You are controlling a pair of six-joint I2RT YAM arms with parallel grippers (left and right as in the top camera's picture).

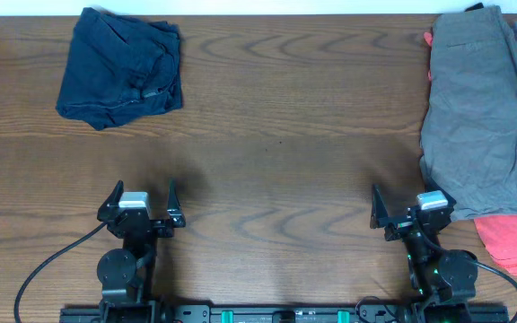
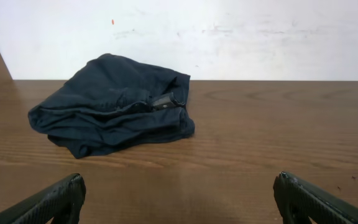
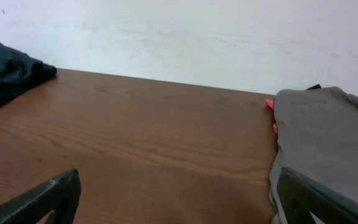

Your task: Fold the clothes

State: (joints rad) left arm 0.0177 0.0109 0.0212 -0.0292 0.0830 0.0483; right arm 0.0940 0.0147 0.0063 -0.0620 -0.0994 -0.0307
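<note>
Black jaws stand wide apart and empty on both tools: left gripper (image 1: 144, 192) and right gripper (image 1: 413, 203) sit at the near edge of the wooden table (image 1: 276, 135). Navy shorts (image 1: 119, 67) lie bundled at the far left, well apart from the left gripper. Grey trousers (image 1: 478, 117) run along the right edge, just beside the right gripper — a coral-pink piece (image 1: 514, 242) shows under their near end.

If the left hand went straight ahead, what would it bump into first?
Most likely the shorts. The open left hand points up the table, and the shorts lie ahead, slightly to its left, with nothing lying between. It might only catch their right edge.
</note>
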